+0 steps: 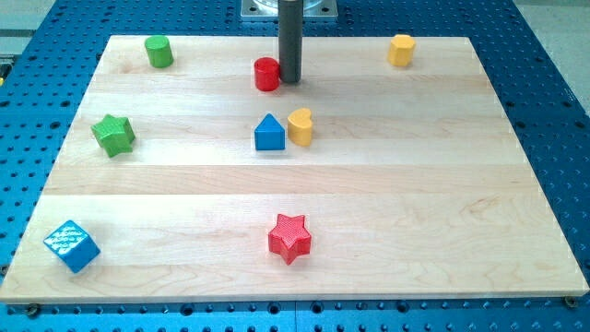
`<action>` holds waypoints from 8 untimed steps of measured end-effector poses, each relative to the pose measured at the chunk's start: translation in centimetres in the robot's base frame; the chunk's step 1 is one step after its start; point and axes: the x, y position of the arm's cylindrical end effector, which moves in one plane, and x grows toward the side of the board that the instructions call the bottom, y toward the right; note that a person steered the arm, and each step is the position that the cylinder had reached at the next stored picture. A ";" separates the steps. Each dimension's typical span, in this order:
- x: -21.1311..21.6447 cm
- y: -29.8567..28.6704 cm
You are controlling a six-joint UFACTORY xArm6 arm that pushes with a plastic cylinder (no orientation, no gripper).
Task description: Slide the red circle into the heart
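A pale wooden board (387, 184) is lying on a blue perforated table (553, 111). Taking the blue house-shaped block (268, 133) as landmark: the yellow heart (300, 126) is just off its right side, the red circle (266, 74) is sitting above it, and the red star (289, 238) below. The green star (113, 135) is lying far left, the green cylinder (159, 51) upper left, the yellow cylinder (401, 50) upper right, and the blue cube (71, 245) lower left.

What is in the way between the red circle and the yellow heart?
Nothing visible. The red circle block sits toward the view's top from the yellow heart block, with bare wooden board between them. The blue house-shaped block is just off the heart's left, just beside the path. My tip touches the circle's right.
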 end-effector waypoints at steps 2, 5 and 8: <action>-3.8 -3.4; 2.1 2.7; 4.3 -2.9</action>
